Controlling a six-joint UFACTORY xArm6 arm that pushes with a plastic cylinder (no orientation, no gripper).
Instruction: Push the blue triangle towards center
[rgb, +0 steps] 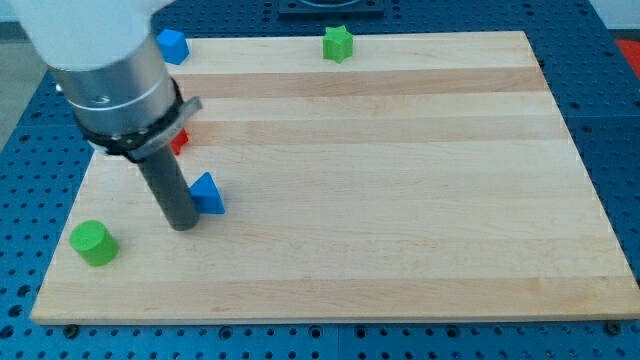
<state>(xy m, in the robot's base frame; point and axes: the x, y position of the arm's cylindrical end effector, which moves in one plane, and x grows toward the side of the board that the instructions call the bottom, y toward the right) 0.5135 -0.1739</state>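
The blue triangle (207, 194) lies on the wooden board (400, 200) at the view's left, well left of the board's middle. My tip (184, 225) rests on the board right beside the triangle, at its lower left, touching or nearly touching it. The rod rises from there to the arm's grey cylinder at the view's upper left.
A green cylinder (93, 243) sits near the board's lower left corner. A red block (180, 140) is partly hidden behind the arm. A blue block (172, 46) is at the upper left corner. A green star (339, 43) is at the top edge.
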